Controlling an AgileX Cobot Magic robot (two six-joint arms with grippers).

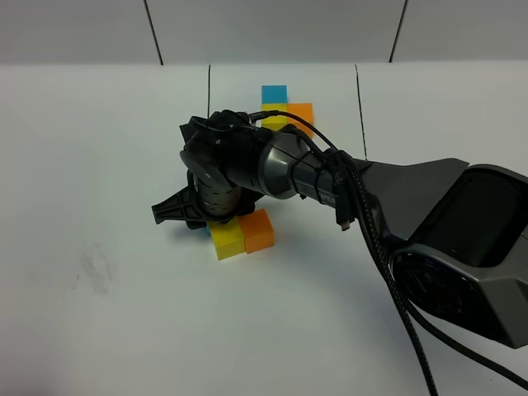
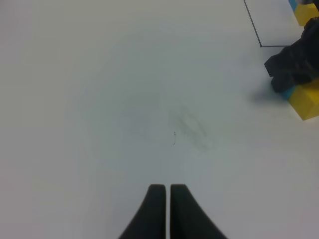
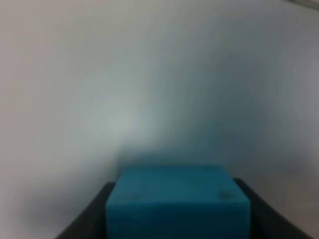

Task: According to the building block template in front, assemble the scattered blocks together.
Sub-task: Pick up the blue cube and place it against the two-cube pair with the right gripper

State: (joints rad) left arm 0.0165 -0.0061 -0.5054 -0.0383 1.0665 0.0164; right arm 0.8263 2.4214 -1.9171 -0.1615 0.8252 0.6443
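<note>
- Reaching across the middle of the white worktop [image 1: 99,330], the right arm points its right gripper [image 1: 202,219] down beside the loose cubes.
- The right wrist view shows the jaws set partly apart, with a dark finger on each side of the blue block [image 3: 177,201], so they have hold of it; in the high view only a sliver of that cube shows under the gripper.
- The yellow block [image 1: 226,238] and the orange block [image 1: 257,230] sit on the worktop touching side by side, the yellow one just beside the gripper and the blue block.
- The building block template [image 1: 280,109] lies farther back, inside a thin black drawn rectangle: a blue cube behind, yellow and orange in front of it, partly hidden by the arm's cable.
- The left gripper [image 2: 167,199] hangs over bare worktop well apart from the blocks, its jaws pressed together on nothing.
- A faint grey smudge [image 1: 95,271] marks the worktop to the left.
- No brand, label or writing can be read on any cube or arm.
</note>
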